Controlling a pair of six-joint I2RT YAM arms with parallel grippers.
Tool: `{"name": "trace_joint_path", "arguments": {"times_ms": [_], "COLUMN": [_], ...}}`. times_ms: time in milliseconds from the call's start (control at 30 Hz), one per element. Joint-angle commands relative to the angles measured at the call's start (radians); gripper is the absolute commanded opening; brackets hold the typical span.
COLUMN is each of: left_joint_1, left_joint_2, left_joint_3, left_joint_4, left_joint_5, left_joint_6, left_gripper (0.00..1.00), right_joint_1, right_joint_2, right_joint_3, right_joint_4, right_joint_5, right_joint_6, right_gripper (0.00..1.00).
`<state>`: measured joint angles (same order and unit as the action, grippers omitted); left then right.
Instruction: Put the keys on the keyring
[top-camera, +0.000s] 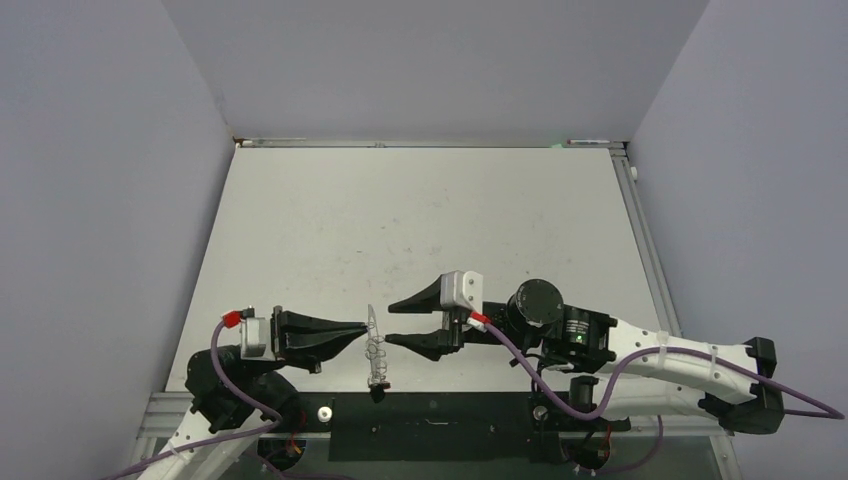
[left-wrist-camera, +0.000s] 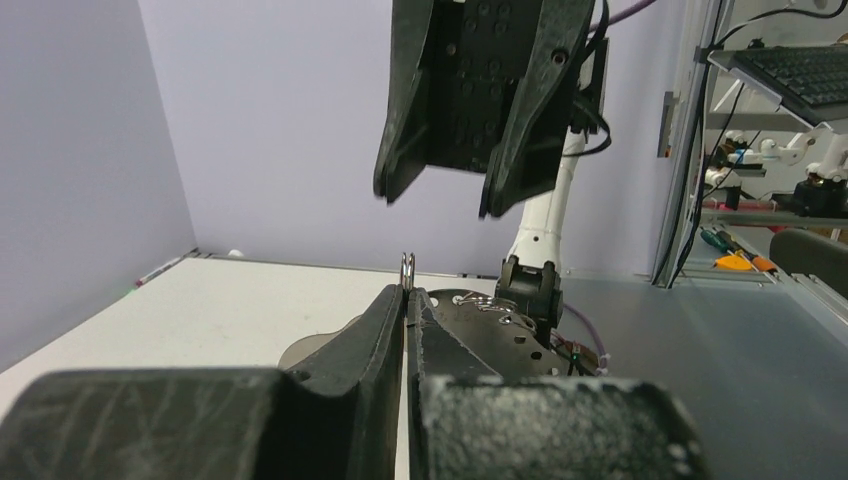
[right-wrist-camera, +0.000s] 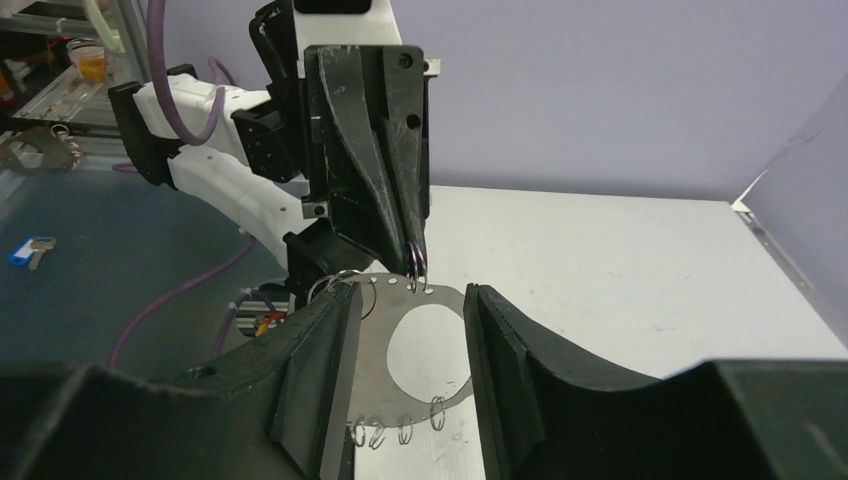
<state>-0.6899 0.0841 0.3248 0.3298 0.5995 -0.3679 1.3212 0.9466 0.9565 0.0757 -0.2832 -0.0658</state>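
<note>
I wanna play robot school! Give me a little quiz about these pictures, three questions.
1. True or false: the left end effector is shut on the keyring.
2. Pick one. The right end effector is: A) open, B) shut on a key, C) out of view.
3. Fill in the gap: the small wire rings sit along the keyring's outer ____.
Key: 1 true; 2 A; 3 edge.
</note>
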Motion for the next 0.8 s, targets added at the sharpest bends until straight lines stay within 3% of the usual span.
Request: {"name": "trace_joint_path", "arguments": {"times_ms": [0, 433, 767], "left_joint_1": [0.006, 0.007, 0.016], "left_joint_2": [-0.019, -0.037, -0.043], "left_joint_3": [-0.002, -0.003, -0.003], "left_joint_4": [0.146, 0.135, 0.136], "left_joint_5": [-0.045, -0.049, -0.055], "left_joint_6": [-0.067, -0.065, -0.068], "left_gripper": [0.00, 0.00, 0.00], "right_joint_1": [-0.014, -0.086, -0.103], "right_joint_2": [0.044, 0.132, 0.167], "right_joint_3": [-0.015, -0.010, -0.012], "right_joint_4": [0.183, 0.296, 0.290], "right_joint_5": [-0.079, -0.182, -0.238], "right_joint_6": [0.066, 0.152, 0.164], "right_gripper": [0.42, 0.31, 0.30]}}
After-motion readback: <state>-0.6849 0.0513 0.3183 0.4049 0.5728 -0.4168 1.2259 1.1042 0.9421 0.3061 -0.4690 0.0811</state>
